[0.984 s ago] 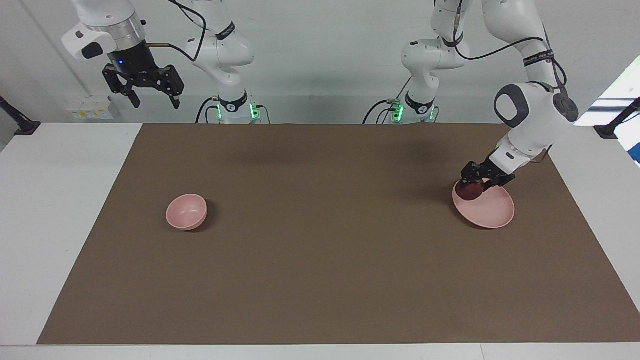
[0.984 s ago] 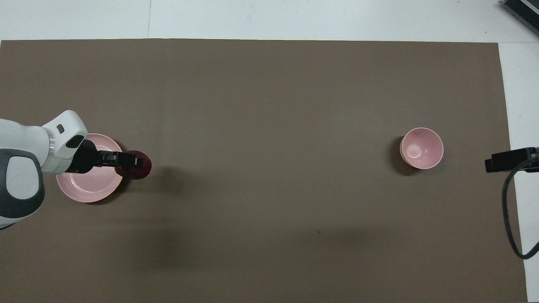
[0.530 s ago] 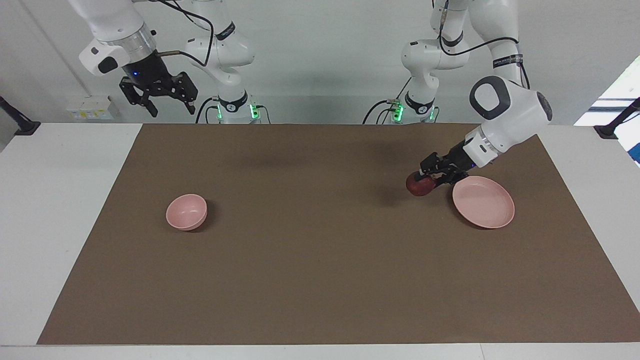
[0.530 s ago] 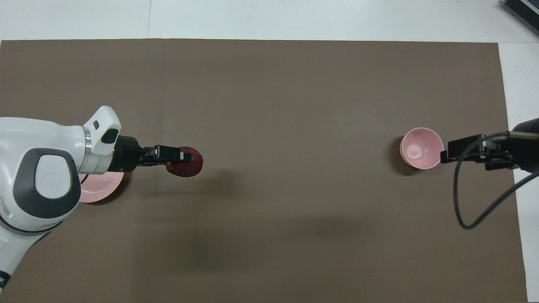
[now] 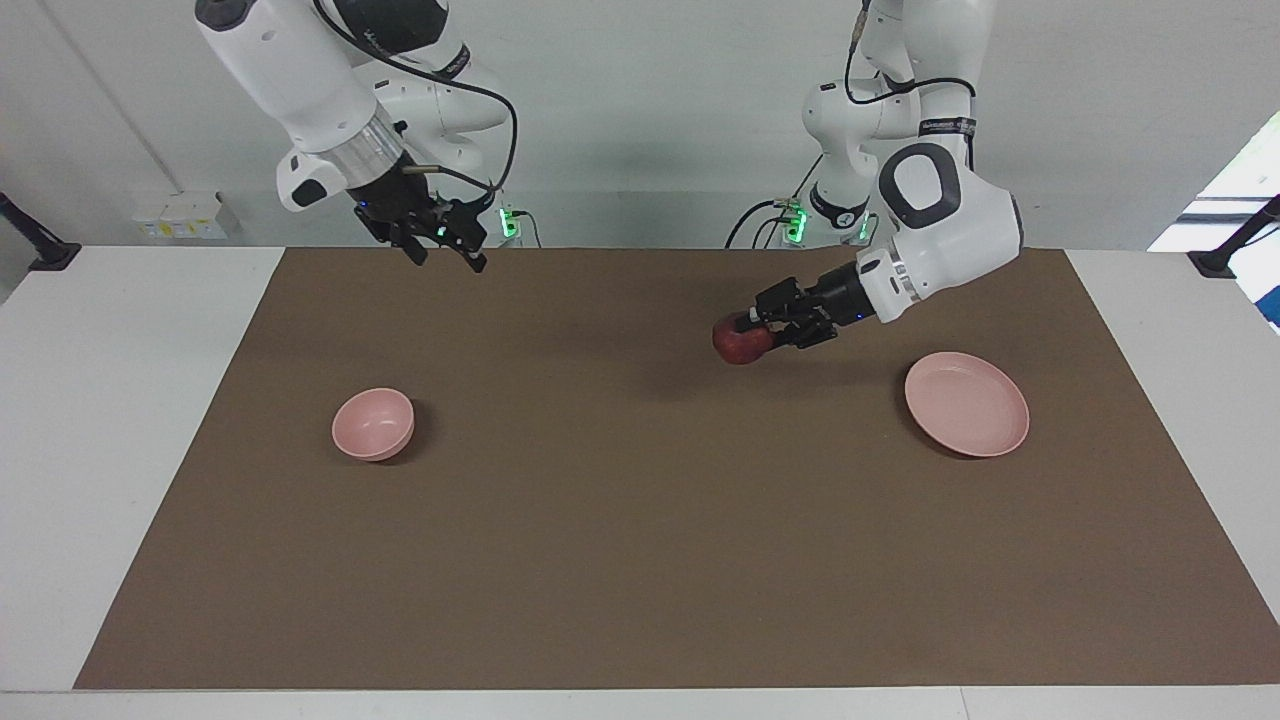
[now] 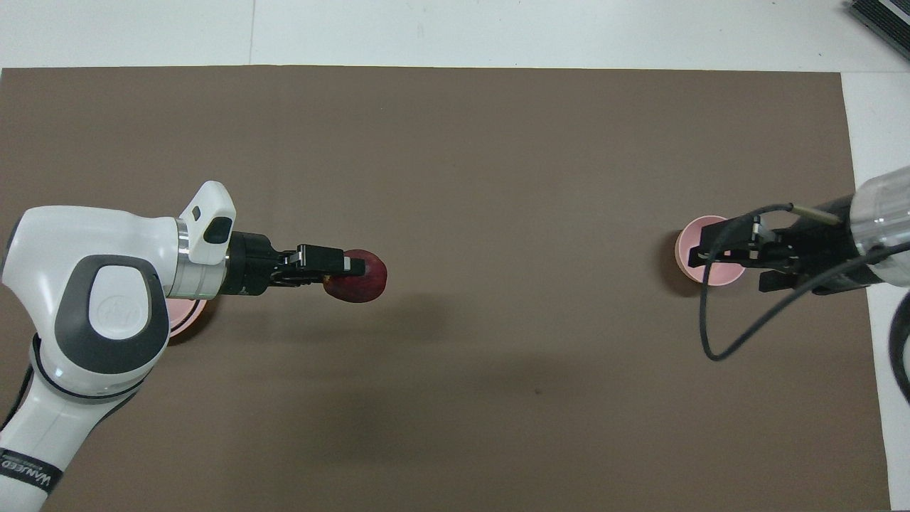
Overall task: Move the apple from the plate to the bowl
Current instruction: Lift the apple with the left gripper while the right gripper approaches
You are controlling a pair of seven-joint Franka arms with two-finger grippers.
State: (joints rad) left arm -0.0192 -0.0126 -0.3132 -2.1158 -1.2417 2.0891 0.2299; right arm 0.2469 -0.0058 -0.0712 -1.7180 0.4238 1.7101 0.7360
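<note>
My left gripper is shut on the dark red apple and holds it in the air over the brown mat, between the plate and the mat's middle; it also shows in the overhead view with the apple. The pale pink plate lies bare toward the left arm's end, mostly covered by the left arm in the overhead view. The small pink bowl stands toward the right arm's end. My right gripper is open and empty, raised high; from overhead it partly covers the bowl.
A brown mat covers most of the white table. A black cable loops from the right gripper. Nothing else stands on the mat.
My left gripper lifted the apple off the plate and carried it toward the mat's middle. My right arm swung in and down from the table's end to over the bowl's area.
</note>
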